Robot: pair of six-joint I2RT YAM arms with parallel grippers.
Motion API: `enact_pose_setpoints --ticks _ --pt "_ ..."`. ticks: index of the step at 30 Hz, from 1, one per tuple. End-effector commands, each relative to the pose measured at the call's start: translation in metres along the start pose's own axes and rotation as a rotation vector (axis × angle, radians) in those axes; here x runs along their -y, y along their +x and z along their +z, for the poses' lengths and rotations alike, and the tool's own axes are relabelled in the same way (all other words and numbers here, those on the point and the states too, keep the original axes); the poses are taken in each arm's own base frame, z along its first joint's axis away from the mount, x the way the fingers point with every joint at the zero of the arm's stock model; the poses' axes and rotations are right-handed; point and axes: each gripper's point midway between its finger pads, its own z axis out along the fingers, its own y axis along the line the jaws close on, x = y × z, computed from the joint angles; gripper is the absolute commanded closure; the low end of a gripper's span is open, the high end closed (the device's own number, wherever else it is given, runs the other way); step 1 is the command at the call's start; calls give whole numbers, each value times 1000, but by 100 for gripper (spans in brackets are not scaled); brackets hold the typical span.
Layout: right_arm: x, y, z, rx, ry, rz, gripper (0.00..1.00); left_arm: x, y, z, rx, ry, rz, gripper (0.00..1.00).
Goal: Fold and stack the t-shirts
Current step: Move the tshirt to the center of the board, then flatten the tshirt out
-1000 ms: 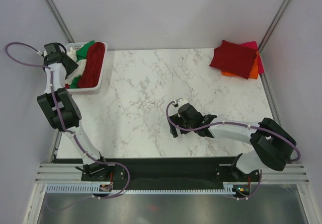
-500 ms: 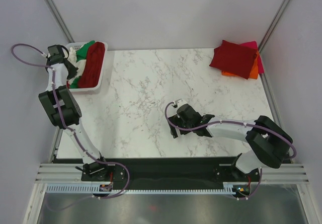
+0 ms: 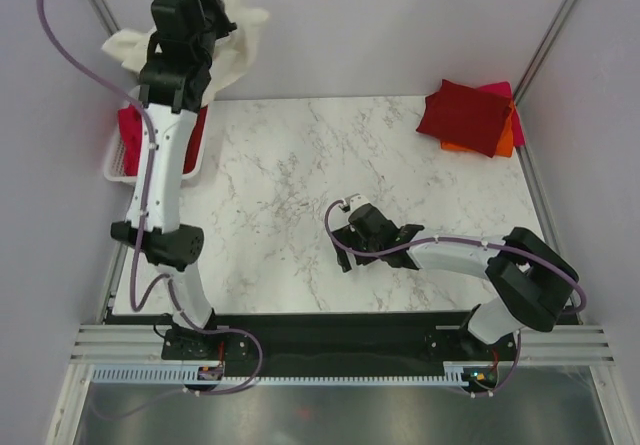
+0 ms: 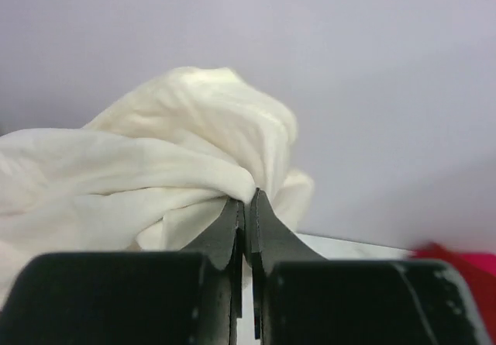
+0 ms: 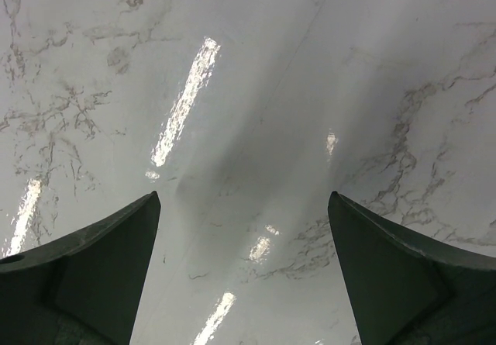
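The left gripper (image 4: pixel 245 199) has clamped shut on the cream-white t-shirt (image 4: pixel 147 167) and hoisted it high above the basket (image 3: pixel 116 174), ready for folding; the right gripper (image 5: pixel 243 196) hovers wide open, empty

We saw a plain cream-white t-shirt (image 4: pixel 155 151). The bench (image 3: pixel 290 165) was white marble with grey veins. On it lay a dark red t-shirt (image 3: pixel 463 115), a magenta pink t-shirt (image 3: pixel 498 90) and an orange t-shirt (image 3: pixel 505 146), all plain. The left pincer (image 4: pixel 245 205) and right pincer (image 5: pixel 242 205) were black. The slotted basket (image 3: pixel 112 168) was white, with red cloth (image 3: pixel 130 130) inside.
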Motion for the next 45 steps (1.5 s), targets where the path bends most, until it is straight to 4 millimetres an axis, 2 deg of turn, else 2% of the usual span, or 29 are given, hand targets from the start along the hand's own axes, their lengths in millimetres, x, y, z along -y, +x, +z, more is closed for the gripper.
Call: enact_pose_setpoints --ticks 1,2,3,4,5,6,7,8,9,11,12,13,14,15,17,18,20,21,23,24,28,31,34,37,38,39,42,44,45 --pt "-3 -31 -16 85 14 10 2 31 -180 -166 428 258 -149 98" --pt "-1 -35 -19 97 25 16 2 35 -183 -177 433 298 -163 98" --pt "4 -46 -26 134 57 30 2 38 -175 -178 405 322 -165 98" --pt "8 -47 -31 135 82 34 2 38 -181 -197 415 364 -183 98" --pt "12 -50 -35 144 105 41 2 37 -179 -204 407 376 -188 98" --pt "24 -57 -42 171 167 63 2 39 -154 -191 336 372 -171 95" --pt "30 -63 -55 186 196 73 2 41 -142 -191 303 390 -170 92" --pt "36 -67 -64 203 230 86 2 34 -141 -207 301 393 -186 90" --pt "44 -86 -87 282 265 122 2 32 -98 -186 196 364 -169 87" --pt "57 -89 -117 314 316 147 2 21 -63 -189 114 339 -170 74" --pt "57 -106 -150 401 298 181 2 13 -3 -170 -21 292 -133 32" --pt "63 -101 -168 399 314 197 2 4 30 -167 -107 249 -131 16" --pt "63 -106 -188 432 297 212 2 -10 72 -169 -234 196 -102 1" --pt "59 -119 -230 532 237 245 2 -27 134 -166 -389 131 -65 0" --pt "60 -119 -266 589 196 271 2 -42 197 -177 -565 78 -73 0" --pt "61 -126 -294 657 165 297 2 -55 243 -189 -683 51 -61 0" --pt "67 -121 -304 642 196 299 2 -53 280 -207 -799 79 -112 0" --pt "67 -123 -299 611 221 292 2 -55 305 -220 -878 89 -120 0" --pt "70 -115 -281 539 263 280 2 -62 319 -225 -908 67 -118 0" --pt "68 -109 -260 477 280 264 2 -67 324 -227 -916 50 -106 0" --pt "50 -96 -217 372 216 277 2 -65 303 -231 -845 87 -101 0" --pt "51 -83 -194 312 237 282 2 -56 289 -240 -814 155 -127 2" --pt "59 -71 -175 262 293 270 2 -45 296 -252 -839 218 -124 3" --pt "56 -63 -155 216 291 261 2 -43 333 -268 -937 235 -75 3" --pt "55 -62 -150 205 288 256 2 -47 356 -274 -1004 216 -48 3" --pt "54 -61 -147 195 288 256 2 -43 369 -284 -1047 236 -14 3" --pt "51 -67 -147 228 264 262 2 -46 413 -304 -1193 220 75 3" --pt "50 -69 -148 233 255 255 2 -46 429 -312 -1251 213 116 3" --pt "50 -71 -150 236 255 251 2 -48 445 -317 -1307 197 153 3"
